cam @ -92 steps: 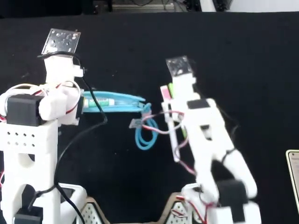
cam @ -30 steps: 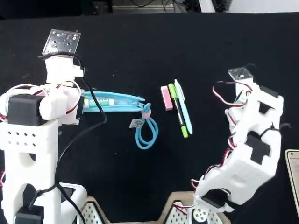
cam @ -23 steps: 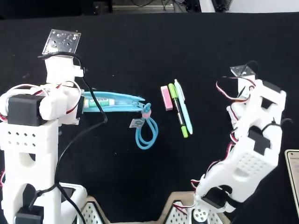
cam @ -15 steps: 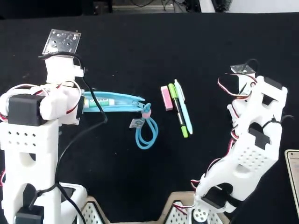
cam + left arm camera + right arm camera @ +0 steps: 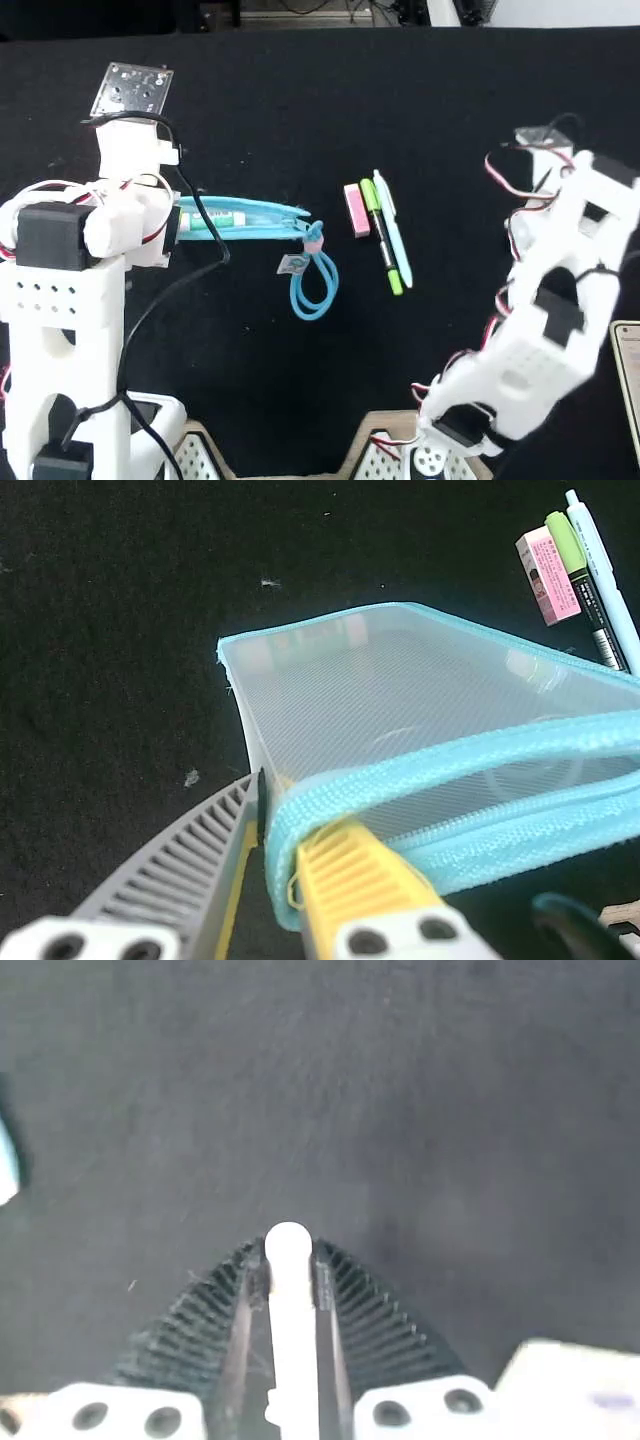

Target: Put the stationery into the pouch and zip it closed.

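Clamping its yellow and grey jaws on the rim, the left pincer (image 5: pixel 265 815) holds the zip end of the translucent mesh pouch with turquoise zip tape (image 5: pixel 420 710), which lies toward the left edge of the black cloth surface (image 5: pixel 450 90) with its mouth open. The right pincer (image 5: pixel 288 1250), low near the right edge, is set narrow around a white round-tipped rod (image 5: pixel 292 1320); what that rod is I cannot tell. Side by side near the middle of the surface, well apart from both pincers, lie the small pink block eraser (image 5: pixel 356 210), the green highlighter (image 5: pixel 381 236) and the pale blue pen (image 5: pixel 397 245). The pouch looks light and floppy, so its mouth likely sags unless held at the rim. The barrels are probably stiff and smooth, apt to roll; a grip across mid-length seems safest.
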`<state>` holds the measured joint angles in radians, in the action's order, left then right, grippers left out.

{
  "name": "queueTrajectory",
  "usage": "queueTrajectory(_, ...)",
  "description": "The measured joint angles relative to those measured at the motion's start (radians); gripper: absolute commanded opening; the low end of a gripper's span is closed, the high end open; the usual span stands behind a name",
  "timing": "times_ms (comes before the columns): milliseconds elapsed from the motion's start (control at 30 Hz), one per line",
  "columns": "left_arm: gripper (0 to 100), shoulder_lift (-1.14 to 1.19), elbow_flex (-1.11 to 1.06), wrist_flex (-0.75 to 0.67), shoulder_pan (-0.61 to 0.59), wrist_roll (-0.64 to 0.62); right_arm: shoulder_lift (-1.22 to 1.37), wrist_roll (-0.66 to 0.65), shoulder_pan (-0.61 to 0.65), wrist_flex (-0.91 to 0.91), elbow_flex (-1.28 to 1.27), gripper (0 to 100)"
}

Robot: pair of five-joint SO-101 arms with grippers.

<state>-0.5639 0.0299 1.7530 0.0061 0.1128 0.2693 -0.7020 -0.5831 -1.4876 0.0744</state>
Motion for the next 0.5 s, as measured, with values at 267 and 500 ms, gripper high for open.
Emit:
queueTrajectory(267,3,0.000,0.000,0.000,0.000,0.000,-0.407,-0.005,0.000,-0.166,-0.014,1.1)
queueTrajectory(500,3,0.000,0.000,0.000,0.000,0.000,-0.821,-0.005,0.130,-0.178,-0.232,1.1)
